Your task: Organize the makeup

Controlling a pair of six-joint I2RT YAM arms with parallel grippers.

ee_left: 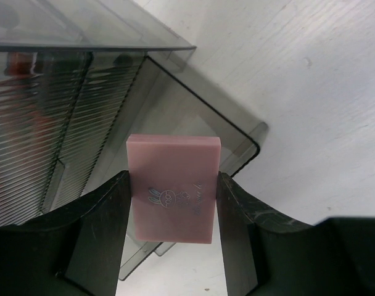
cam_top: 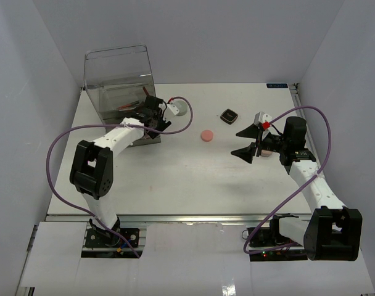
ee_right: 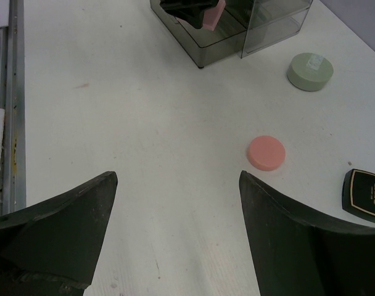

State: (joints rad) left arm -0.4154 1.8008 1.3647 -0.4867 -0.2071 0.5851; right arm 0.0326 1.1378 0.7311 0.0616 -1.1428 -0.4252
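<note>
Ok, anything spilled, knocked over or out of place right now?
Nothing stands out. The left gripper holds the pink compact squarely over the pulled-out drawer of the clear drawer box. The pink disc, round jar and black compact lie flat on the table, apart. The right gripper is open and empty.

No legible text anywhere. Pink square compact [ee_left: 173, 188] carries a small logo plus cursive script, black square compact [ee_right: 365, 196] a gold cursive mark; both too blurred to read.
</note>
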